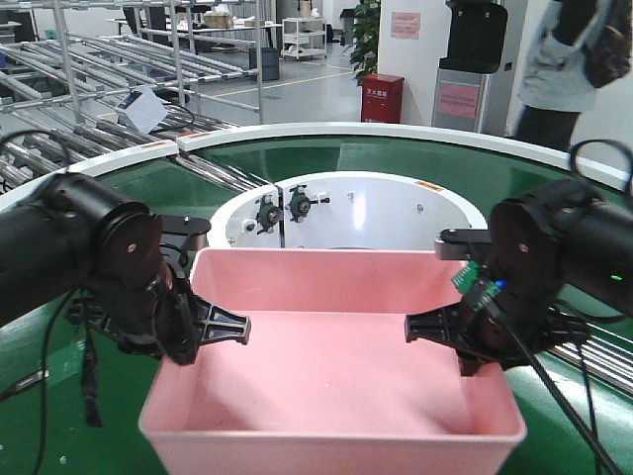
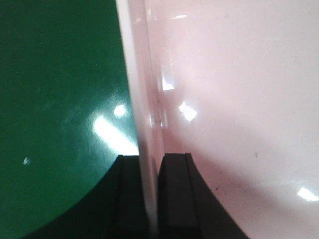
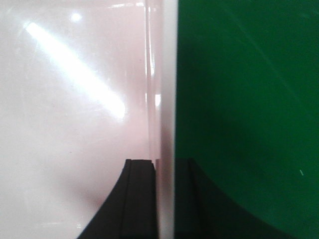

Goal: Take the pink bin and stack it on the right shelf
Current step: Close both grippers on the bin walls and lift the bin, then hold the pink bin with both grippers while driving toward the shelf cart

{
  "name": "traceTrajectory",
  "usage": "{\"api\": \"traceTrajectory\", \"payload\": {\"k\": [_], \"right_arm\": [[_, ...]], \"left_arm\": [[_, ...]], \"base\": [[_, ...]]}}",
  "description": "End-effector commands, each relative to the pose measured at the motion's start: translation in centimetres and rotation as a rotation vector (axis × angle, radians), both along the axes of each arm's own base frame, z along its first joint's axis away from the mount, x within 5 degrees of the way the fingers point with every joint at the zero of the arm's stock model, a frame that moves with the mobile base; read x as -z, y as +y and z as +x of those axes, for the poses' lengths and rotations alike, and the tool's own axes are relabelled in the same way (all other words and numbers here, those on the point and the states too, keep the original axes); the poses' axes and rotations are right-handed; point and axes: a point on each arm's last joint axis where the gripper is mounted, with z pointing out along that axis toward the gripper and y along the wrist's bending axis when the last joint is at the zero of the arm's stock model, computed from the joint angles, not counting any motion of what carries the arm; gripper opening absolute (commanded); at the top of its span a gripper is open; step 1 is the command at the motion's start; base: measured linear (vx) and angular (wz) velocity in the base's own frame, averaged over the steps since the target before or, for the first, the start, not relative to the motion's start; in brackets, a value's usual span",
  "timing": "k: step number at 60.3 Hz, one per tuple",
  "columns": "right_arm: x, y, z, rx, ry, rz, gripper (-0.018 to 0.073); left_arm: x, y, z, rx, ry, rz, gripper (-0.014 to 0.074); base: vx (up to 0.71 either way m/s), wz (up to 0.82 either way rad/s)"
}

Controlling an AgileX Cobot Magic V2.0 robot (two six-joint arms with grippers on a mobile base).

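Note:
The pink bin (image 1: pixel 331 371) is held up over the green conveyor, wide and shallow, open side up, close to the camera. My left gripper (image 1: pixel 183 336) is shut on the bin's left wall; the left wrist view shows that wall (image 2: pixel 142 99) pinched between the two black fingers (image 2: pixel 174 199). My right gripper (image 1: pixel 475 341) is shut on the bin's right wall; the right wrist view shows that wall (image 3: pixel 164 99) between its fingers (image 3: pixel 139 199). The bin is empty inside. The right shelf is out of view.
The green curved conveyor (image 1: pixel 396 163) rings a white round hub (image 1: pixel 346 208). Metal roller racks (image 1: pixel 99 69) stand at the back left. A red box (image 1: pixel 382 97) and a person (image 1: pixel 569 69) are behind the conveyor.

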Motion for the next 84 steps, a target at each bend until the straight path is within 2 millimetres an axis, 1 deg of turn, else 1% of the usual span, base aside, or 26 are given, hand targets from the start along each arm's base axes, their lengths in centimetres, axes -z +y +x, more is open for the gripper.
{"api": "traceTrajectory", "payload": {"k": [1,2,5,6,11,16,20,26,36,84], "right_arm": [[-3.2,-1.5,-3.3,0.008,-0.135,-0.055,-0.0009],[-3.5,-1.5,-4.0,0.002,-0.146,-0.049,-0.0009],[-3.6,-1.6,-5.6,-0.017,-0.153,-0.044,-0.0009],[-3.4,-1.6,-6.1,-0.023,-0.147,-0.046,-0.0009],[-3.5,-1.6,-8.9,-0.034,-0.159,-0.023,-0.0009],[-3.0,-1.5,-11.0,-0.058,-0.159,-0.011,-0.0009],[-2.8,-1.4,-12.2,-0.079,-0.166,-0.001,-0.0009],[-2.3,-1.3,-13.3,-0.086,-0.163,0.01,-0.0009],[-2.2,-1.6,-13.5,-0.068,-0.16,0.007,-0.0009],[-2.2,-1.6,-13.5,-0.069,-0.161,0.007,-0.0009]], "left_arm": [[-3.1,0.4,-3.6,0.004,-0.119,-0.011,0.0041],[-3.1,0.5,-4.0,-0.001,-0.126,-0.013,0.0041],[-3.3,0.7,-5.6,-0.001,-0.149,-0.029,0.0041],[-3.3,0.6,-6.1,0.002,-0.152,-0.036,0.0041],[-2.9,1.1,-8.8,-0.016,-0.151,-0.073,0.0041],[-2.3,1.4,-11.1,-0.021,-0.154,-0.113,0.0041],[-1.6,1.5,-12.7,-0.02,-0.157,-0.142,0.0041],[-0.8,1.6,-14.1,-0.004,-0.158,-0.167,0.0041],[-0.9,2.1,-14.6,-0.007,-0.173,-0.174,0.0041],[-0.8,2.1,-14.6,-0.011,-0.167,-0.167,0.0041]], "base": [[0.0,0.0],[0.0,0.0],[0.0,0.0],[0.0,0.0],[0.0,0.0],[0.0,0.0],[0.0,0.0],[0.0,0.0],[0.0,0.0],[0.0,-0.01]]}}
